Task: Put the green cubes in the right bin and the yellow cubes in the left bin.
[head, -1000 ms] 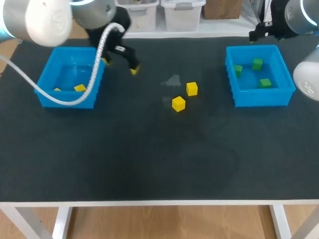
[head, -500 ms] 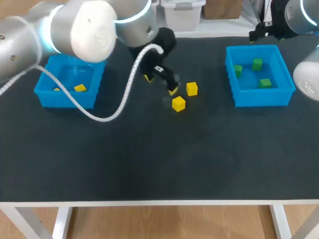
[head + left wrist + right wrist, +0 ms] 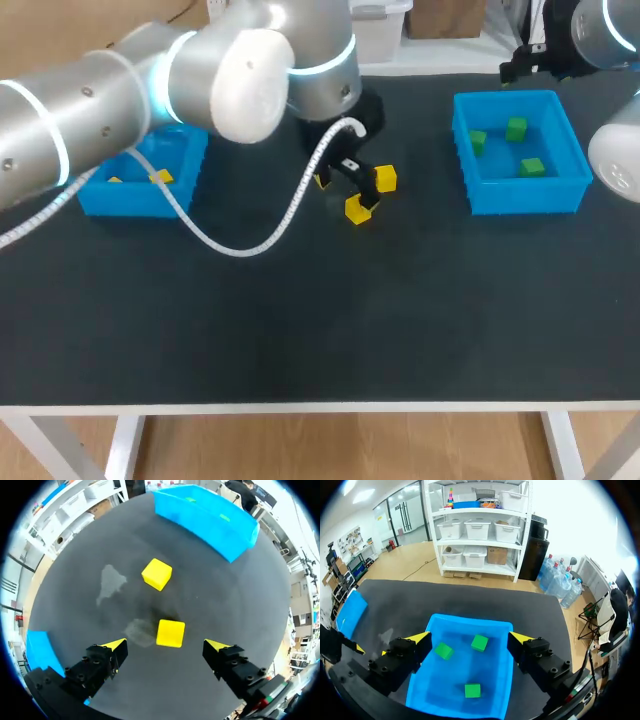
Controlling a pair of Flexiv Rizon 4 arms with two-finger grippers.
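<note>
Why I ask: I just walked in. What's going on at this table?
The left gripper hangs open around one yellow cube on the table, not gripping it; a second yellow cube lies just beyond. The left bin holds some yellow cubes. The right gripper hangs open above the right bin, which holds three green cubes.

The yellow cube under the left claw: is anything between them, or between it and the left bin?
Nothing visible. The yellow cube lies on bare mat between the fingers of the open left claw. The other yellow cube sits beyond it, off the route. Only the arm's own cable hangs over the mat towards the left bin.
</note>
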